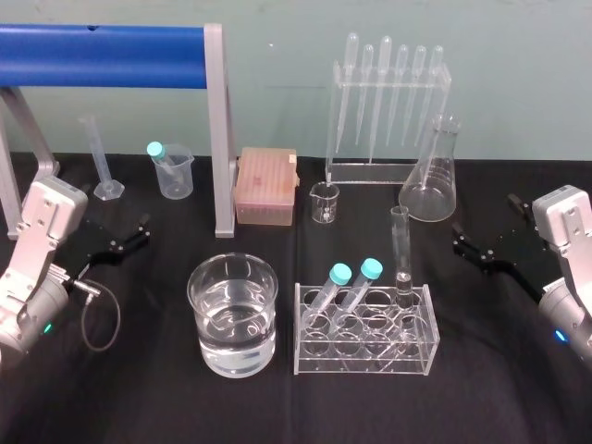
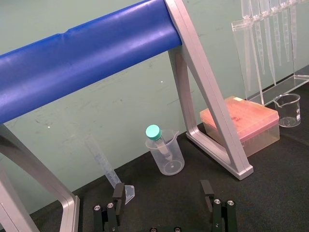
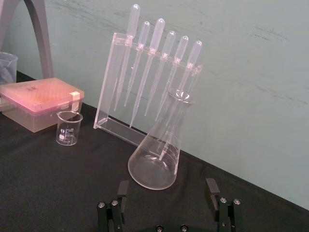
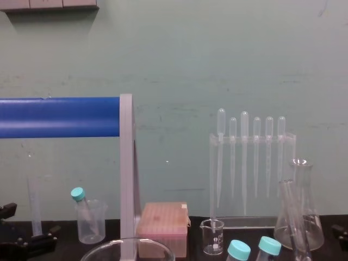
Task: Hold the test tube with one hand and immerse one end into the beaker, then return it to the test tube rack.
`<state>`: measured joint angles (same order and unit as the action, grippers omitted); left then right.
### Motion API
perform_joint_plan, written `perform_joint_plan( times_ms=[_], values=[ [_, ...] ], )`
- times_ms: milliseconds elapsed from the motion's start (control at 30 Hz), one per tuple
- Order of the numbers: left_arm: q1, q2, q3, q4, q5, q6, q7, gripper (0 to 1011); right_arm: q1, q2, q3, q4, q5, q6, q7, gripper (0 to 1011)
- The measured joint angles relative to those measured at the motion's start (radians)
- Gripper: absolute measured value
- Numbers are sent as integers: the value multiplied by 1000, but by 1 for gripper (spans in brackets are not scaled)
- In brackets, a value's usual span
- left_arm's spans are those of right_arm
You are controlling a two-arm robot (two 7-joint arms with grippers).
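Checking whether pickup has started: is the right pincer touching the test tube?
Apart. The head view shows bare black cloth between the right pincer and the test tube.

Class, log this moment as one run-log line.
stage: not started; test tube: upright in rack; beaker: holds liquid, beside rack; left claw: open, parked far left; right claw: open, parked far right

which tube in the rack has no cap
The tall clear test tube, upright near the right end of the rack; the two teal-capped tubes lean to its left.
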<state>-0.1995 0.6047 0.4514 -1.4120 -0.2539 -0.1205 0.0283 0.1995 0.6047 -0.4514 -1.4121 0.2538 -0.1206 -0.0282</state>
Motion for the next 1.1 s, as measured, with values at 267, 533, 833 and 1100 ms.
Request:
perform_joint_plan(
  times_ms=[267, 533, 833, 1100],
  values=[
    [0, 0, 0, 0, 0, 0, 0, 1000, 0, 0, 0, 0, 0, 0, 0, 1000],
    [0, 0, 0, 0, 0, 0, 0, 1000, 0, 0, 0, 0, 0, 0, 0, 1000],
    [0, 0, 0, 0, 0, 0, 0, 1000, 0, 0, 0, 0, 0, 0, 0, 1000],
    [0, 0, 0, 0, 0, 0, 0, 1000, 0, 0, 0, 0, 0, 0, 0, 1000]
  ],
)
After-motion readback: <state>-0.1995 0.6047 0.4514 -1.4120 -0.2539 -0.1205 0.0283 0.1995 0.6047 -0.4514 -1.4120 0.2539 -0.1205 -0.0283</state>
